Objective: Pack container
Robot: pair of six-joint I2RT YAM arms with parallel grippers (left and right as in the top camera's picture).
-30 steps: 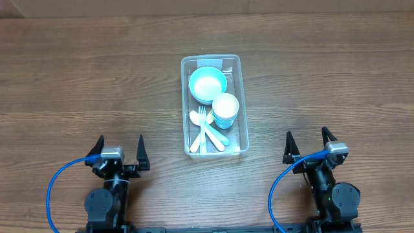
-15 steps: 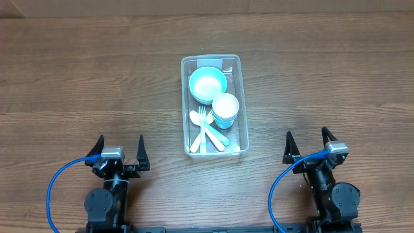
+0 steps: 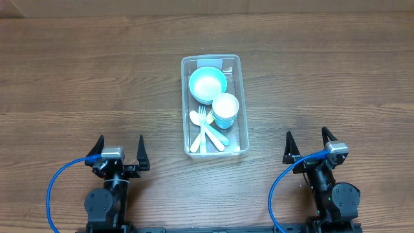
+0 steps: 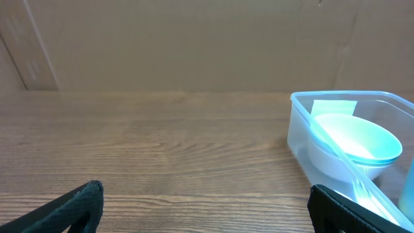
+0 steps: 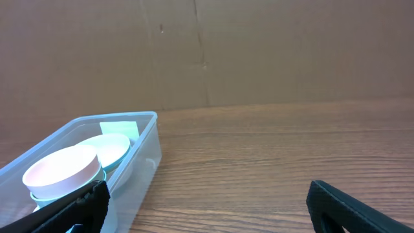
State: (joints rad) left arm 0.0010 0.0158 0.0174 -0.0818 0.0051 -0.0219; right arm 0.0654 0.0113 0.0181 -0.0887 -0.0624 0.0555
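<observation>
The clear plastic container [image 3: 243,110] stands at the table's middle. It holds stacked teal bowls [image 3: 207,84], stacked cups [image 3: 226,109] and pastel forks and spoons [image 3: 207,131]. My left gripper [image 3: 119,147] is open and empty at the front left, well away from the container. My right gripper [image 3: 309,142] is open and empty at the front right. The left wrist view shows the container [image 4: 299,129] and bowls [image 4: 352,145] at the right. The right wrist view shows the container [image 5: 145,152] and the cups [image 5: 61,173] at the left.
A brown cardboard wall [image 4: 194,45] stands behind the wooden table [image 3: 77,77]. Bare wood surrounds the container on all sides.
</observation>
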